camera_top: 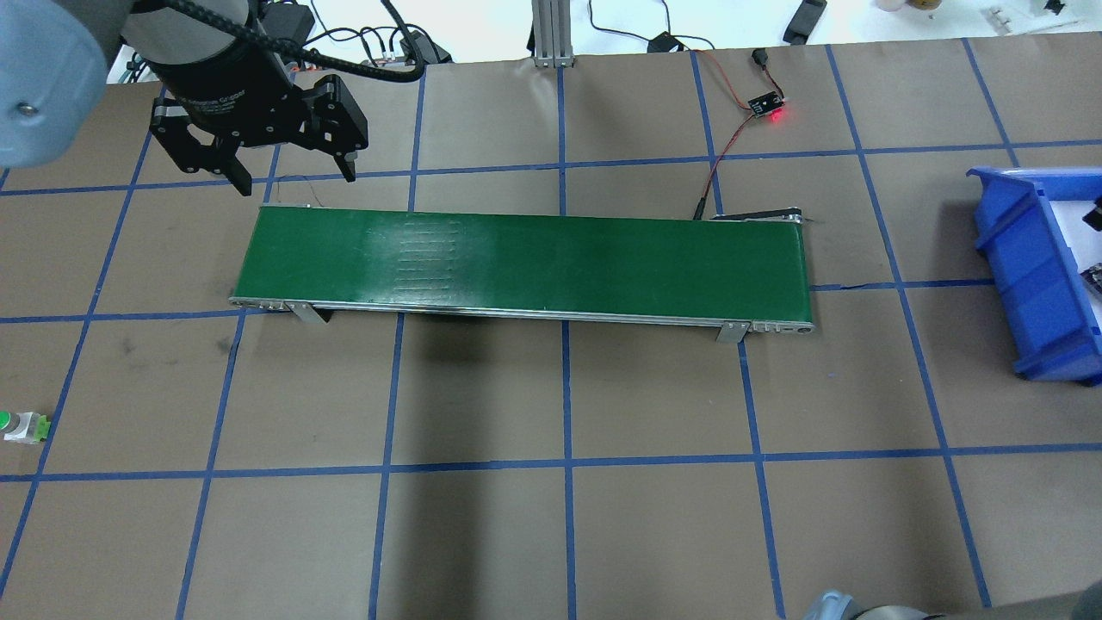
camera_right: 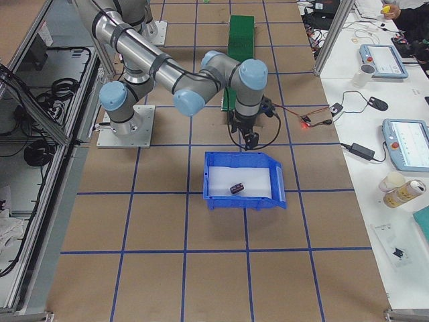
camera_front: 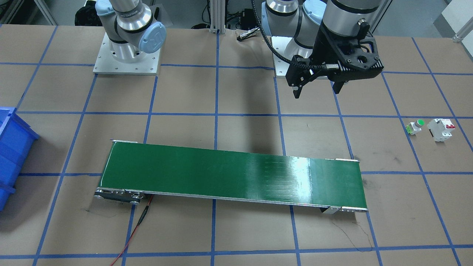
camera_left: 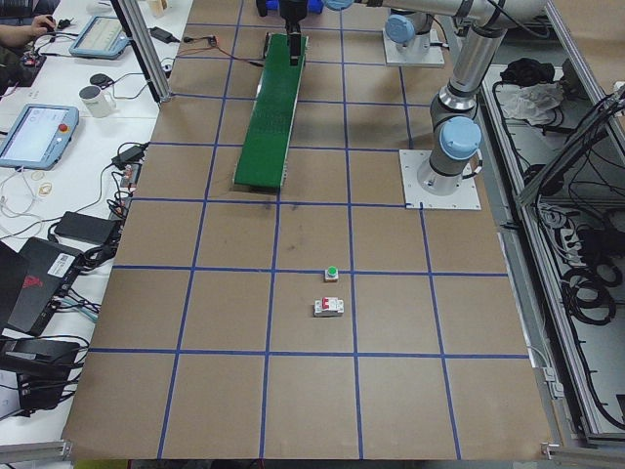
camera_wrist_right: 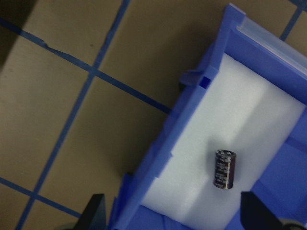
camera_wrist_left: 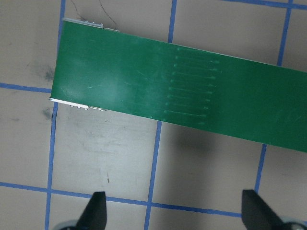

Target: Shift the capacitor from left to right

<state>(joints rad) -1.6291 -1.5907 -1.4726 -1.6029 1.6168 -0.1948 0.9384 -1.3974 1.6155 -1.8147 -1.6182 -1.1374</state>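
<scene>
The capacitor [camera_wrist_right: 224, 169], a small black cylinder with silvery markings, lies on its side on the white pad inside the blue bin [camera_wrist_right: 192, 124]. It also shows in the exterior right view [camera_right: 236, 188]. My right gripper [camera_wrist_right: 175, 215] is open and empty, and hovers above the bin's rim on the conveyor side [camera_right: 249, 139]. My left gripper [camera_top: 294, 178] is open and empty, and hangs above the table just off the green conveyor's [camera_top: 525, 263] left end. It also shows in the front-facing view [camera_front: 317, 91] and the left wrist view [camera_wrist_left: 175, 213].
A green-topped push button [camera_front: 415, 126] and a white breaker with red switches [camera_front: 441, 129] stand on the table's left side. A small sensor board with a red light [camera_top: 766, 108] and its wires lie behind the conveyor's right end. Blue tape lines grid the brown table.
</scene>
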